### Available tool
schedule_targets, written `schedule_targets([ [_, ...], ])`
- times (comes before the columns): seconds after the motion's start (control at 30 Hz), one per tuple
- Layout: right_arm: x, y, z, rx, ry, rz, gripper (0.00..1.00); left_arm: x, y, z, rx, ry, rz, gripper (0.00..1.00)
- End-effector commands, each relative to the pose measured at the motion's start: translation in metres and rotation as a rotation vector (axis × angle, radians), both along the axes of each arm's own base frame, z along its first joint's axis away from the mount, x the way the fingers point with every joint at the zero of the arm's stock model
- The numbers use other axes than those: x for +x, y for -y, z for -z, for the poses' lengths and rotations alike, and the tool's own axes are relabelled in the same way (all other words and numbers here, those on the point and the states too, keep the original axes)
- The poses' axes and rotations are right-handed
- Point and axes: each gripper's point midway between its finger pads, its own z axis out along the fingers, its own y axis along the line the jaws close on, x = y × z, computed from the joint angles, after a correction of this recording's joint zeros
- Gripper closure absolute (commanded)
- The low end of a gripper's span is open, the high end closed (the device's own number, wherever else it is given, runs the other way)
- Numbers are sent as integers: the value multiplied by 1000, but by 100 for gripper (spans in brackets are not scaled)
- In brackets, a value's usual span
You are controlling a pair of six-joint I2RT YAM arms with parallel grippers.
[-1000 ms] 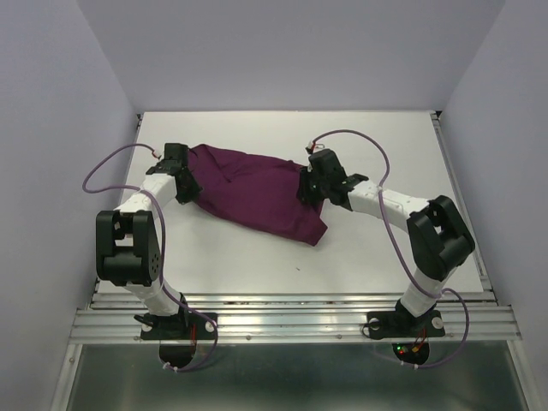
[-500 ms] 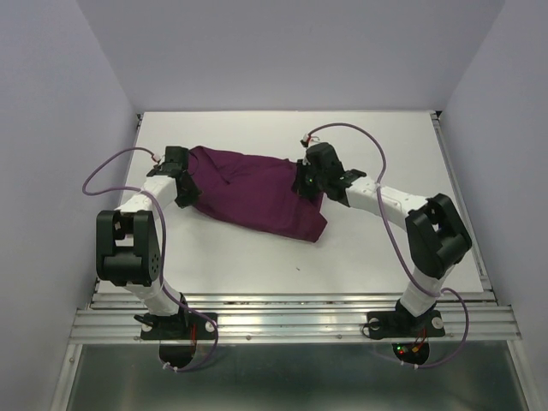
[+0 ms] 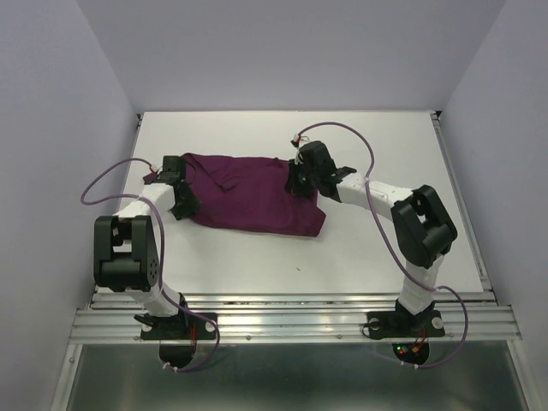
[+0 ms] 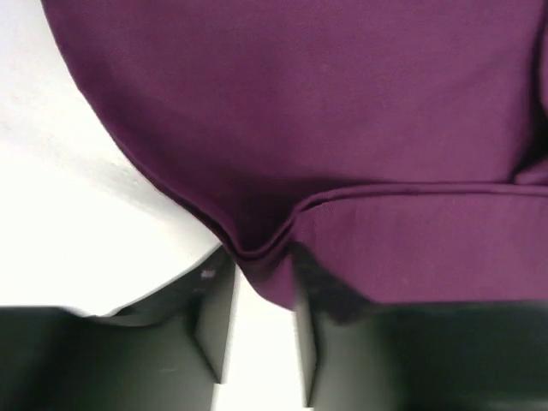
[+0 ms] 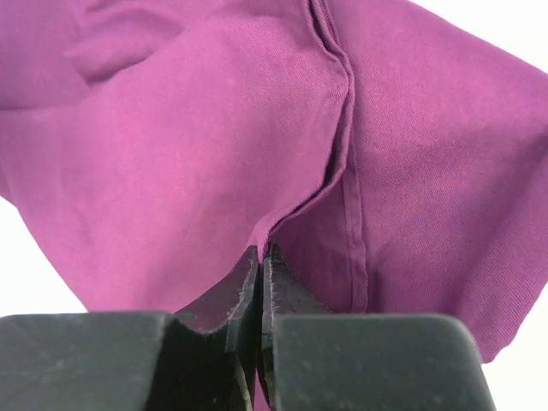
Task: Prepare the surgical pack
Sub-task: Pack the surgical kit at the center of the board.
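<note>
The deep-purple cloth wrap [image 3: 248, 195] lies spread on the white table [image 3: 360, 248], left of centre. My left gripper [image 3: 182, 205] is at its left edge. In the left wrist view [image 4: 261, 274] the jaws stand narrowly apart and pinch a puckered fold of the cloth [image 4: 342, 128]. My right gripper [image 3: 300, 181] is at the cloth's back right corner. In the right wrist view [image 5: 261, 257] it is shut tight on a folded hem of the cloth [image 5: 197, 154]. No steel tray, instruments or gauze show.
Purple cables loop from both arms above the table. The table's back edge meets the pale wall [image 3: 282, 51]. A metal rail [image 3: 291, 321] runs along the near edge by the arm bases.
Both grippers have moved only slightly, and the cloth spans about the same width. The right gripper has swung left and back.
</note>
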Motion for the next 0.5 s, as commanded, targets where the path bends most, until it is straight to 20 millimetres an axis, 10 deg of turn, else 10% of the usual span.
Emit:
schedule_targets([
  [0.0, 18, -13, -25, 42, 85, -29, 97, 7, 0, -39, -3, 113, 26, 46],
  [0.23, 18, -14, -30, 56, 90, -33, 97, 36, 12, -79, 70, 190, 155, 30],
  [0.47, 16, -17, -28, 70, 79, -41, 97, 61, 68, -56, 61, 128, 346, 29],
])
